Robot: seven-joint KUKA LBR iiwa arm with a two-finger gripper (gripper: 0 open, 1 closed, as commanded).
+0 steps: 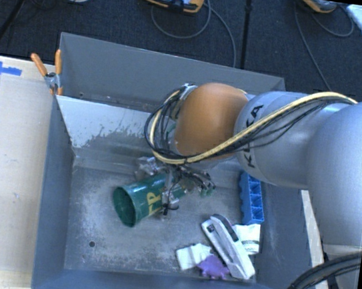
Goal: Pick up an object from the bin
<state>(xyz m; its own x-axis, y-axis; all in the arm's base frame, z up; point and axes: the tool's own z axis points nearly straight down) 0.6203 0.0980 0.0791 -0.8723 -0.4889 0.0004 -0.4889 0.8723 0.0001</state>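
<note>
A dark green cup (133, 202) with yellow lettering lies on its side near the middle of the bin, its mouth turned to the lower left. My gripper (170, 198) hangs below the orange cover, right at the cup's base end and touching or nearly touching it. The cover and cables hide most of the gripper.
A blue ribbed block (252, 198) lies along the right wall. At the lower right lie a white and black tool (226, 245), a white piece (191, 255) and a small purple thing (214, 268). The arm crosses in from the right above them.
</note>
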